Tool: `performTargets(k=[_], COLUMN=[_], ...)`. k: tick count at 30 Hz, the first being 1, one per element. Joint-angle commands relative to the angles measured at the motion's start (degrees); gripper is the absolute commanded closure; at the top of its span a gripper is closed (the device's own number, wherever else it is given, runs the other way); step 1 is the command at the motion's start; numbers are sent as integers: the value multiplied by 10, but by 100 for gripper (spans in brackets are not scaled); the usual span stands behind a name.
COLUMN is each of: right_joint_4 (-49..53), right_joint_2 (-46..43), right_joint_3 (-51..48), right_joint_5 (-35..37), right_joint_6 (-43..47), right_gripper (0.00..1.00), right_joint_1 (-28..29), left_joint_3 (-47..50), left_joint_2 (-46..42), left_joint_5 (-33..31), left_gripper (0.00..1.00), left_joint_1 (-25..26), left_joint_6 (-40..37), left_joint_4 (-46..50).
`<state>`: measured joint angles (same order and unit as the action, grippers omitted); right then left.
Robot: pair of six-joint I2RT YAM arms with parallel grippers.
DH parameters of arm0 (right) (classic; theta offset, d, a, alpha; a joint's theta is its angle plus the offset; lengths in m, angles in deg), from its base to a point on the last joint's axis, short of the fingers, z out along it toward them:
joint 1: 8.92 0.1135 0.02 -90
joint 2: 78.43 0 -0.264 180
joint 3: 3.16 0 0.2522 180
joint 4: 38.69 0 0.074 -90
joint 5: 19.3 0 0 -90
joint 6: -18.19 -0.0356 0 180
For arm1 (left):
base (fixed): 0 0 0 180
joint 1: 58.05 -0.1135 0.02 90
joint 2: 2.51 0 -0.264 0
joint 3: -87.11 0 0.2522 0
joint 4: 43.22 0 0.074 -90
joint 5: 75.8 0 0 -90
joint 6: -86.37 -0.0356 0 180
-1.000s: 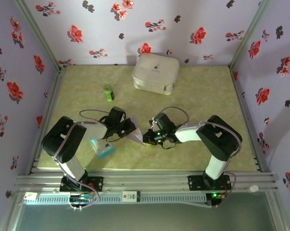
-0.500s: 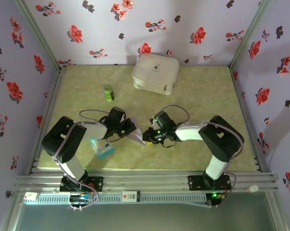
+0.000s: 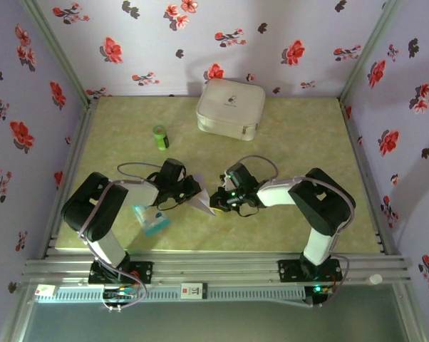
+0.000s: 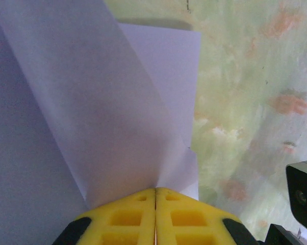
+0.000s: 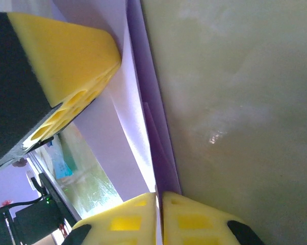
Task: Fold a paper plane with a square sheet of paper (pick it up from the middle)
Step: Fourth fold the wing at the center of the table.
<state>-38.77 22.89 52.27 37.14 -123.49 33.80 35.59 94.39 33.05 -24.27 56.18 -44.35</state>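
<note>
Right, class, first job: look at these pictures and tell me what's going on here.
Two arms are folding a pale lavender paper sheet near the middle of the table. The left arm and the right arm each have their jaws shut on it, from opposite sides. The sheet is partly folded, with creased flaps, not yet a finished plane. A white case, a green bottle and a blue-and-white packet lie aside.

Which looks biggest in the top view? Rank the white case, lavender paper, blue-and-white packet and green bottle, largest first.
1. white case, clearly largest.
2 and 3. lavender paper and blue-and-white packet: they look about alike and the paper is partly covered, so left unranked.
4. green bottle, smallest.
</note>
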Motion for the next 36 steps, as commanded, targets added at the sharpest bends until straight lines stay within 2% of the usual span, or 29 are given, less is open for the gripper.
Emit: performTargets(k=[1, 11, 18, 31, 36], right_joint_4=[-35, -69, -62, 39, 78], right_joint_2=[7, 19, -6, -30, -36], right_joint_3=[-25, -63, -72, -60, -50], right_joint_5=[-22, -42, -55, -53, -55], right_joint_6=[-14, -19, -15, 41, 64], right_gripper=[93, 89, 89, 92, 89], right_joint_1=[-4, -4, -3, -1, 3], left_joint_3=[14, 24, 28, 30, 29], left_joint_2=[11, 12, 12, 11, 13], left_joint_5=[-9, -9, -12, -13, -12], left_gripper=[92, 92, 92, 92, 92], left_joint_1=[-4, -4, -6, -6, -6], left_joint_6=[-3, 5, 6, 7, 9], left_joint_4=[22, 8, 8, 7, 4])
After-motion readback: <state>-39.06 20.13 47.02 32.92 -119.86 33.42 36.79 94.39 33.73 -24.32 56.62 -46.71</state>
